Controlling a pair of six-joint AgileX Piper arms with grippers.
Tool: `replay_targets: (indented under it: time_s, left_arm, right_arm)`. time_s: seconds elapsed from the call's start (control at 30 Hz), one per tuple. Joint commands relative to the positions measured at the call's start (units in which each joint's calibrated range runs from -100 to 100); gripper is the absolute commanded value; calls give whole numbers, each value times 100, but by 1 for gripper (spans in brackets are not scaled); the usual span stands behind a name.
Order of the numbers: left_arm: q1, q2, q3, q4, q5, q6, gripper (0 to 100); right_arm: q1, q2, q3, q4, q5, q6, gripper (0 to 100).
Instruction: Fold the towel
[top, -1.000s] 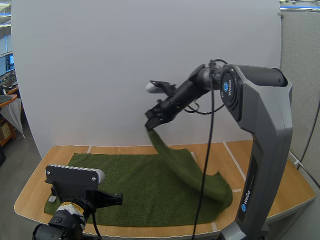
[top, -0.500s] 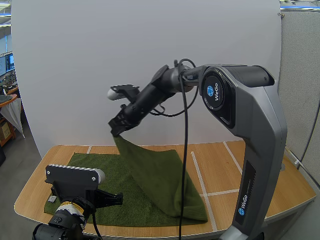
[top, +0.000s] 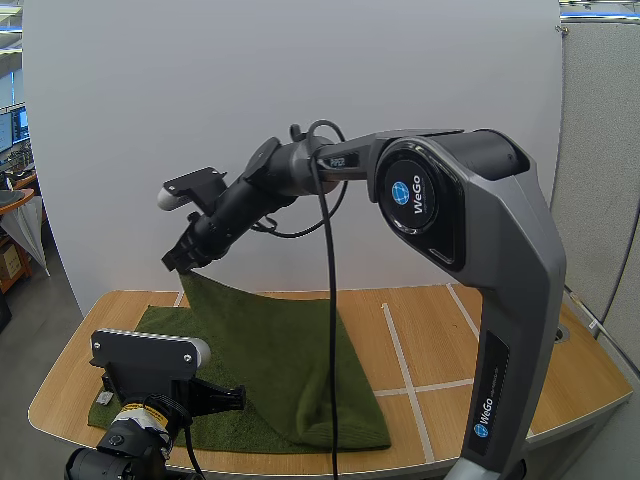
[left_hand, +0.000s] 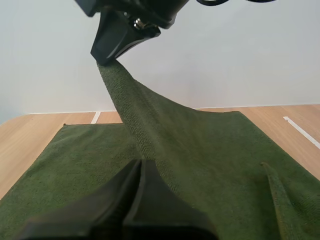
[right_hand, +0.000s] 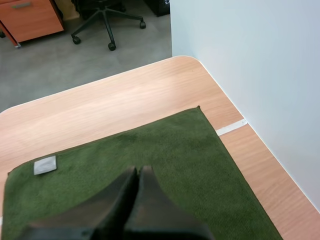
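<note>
A corner of the towel (top: 280, 370) is held pinched high above the surface (top: 440, 330) by the right hand (top: 183, 262), while the left hand (left_hand: 140, 164) is closed, empty, over the cloth.

1. The towel (top: 270, 345) slopes up from the bench (top: 470, 330) to the right end effector (top: 184, 258), which pinches its corner. It forms a slanted sheet over the bench's left half.
2. The right arm (top: 300, 170) spans across above it.
3. Right of the towel, the bench is bare wood, open to reach.
4. The left end effector (left_hand: 139, 162) sits low, close in front of the sheet.
</note>
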Motion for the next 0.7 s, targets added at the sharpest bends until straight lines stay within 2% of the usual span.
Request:
replay_targets:
  time_s: [0.0,0.27,0.67]
  left_arm:
    - [-16,-32,0,-43,-66,-40,0]
    - [-16,-32,0,-43,-66,-40,0]
    - [-16,-32,0,-43,-66,-40,0]
  right_arm:
    - [139,336,-260,-207,-434,248,0]
    - [185,1000,-1045,-220,-466,511,0]
    - [185,1969,-2100,-232,-482,539,0]
